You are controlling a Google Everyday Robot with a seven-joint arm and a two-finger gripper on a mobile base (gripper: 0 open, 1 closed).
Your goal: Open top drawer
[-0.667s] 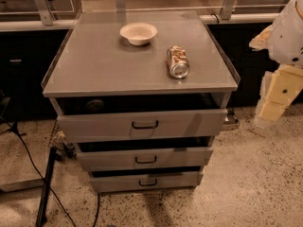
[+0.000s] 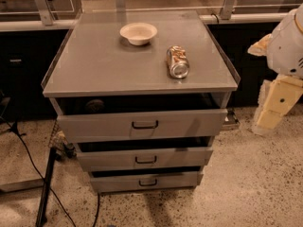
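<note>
Currently, the top drawer (image 2: 184, 124), the widest and tallest of three grey metal drawers, is seen directly under the cabinet top, with its flat front drawn forward and a dark gap open behind it. Its small black loop handle (image 2: 144, 125) sits at the centre of the front and is untouched by anything. The drawer is judged to be partly open; how far it can still travel cannot be read.

The two narrower grey drawers below, middle (image 2: 184, 157) and bottom (image 2: 175, 180), are stepped back beneath it, each also showing a dark slot above.

On the flat grey cabinet top (image 2: 94, 65) a small shallow white bowl (image 2: 138, 33) is set upright near the back. A silver drinks can (image 2: 177, 61) is laid on its side to the right, well apart from the bowl.

The cream-coloured gripper (image 2: 274, 105) is held to the right of the cabinet, clear of the drawer front and well apart from the handle. It is spread fully open. Placed so, it is judged to be exerting no pull.
</note>
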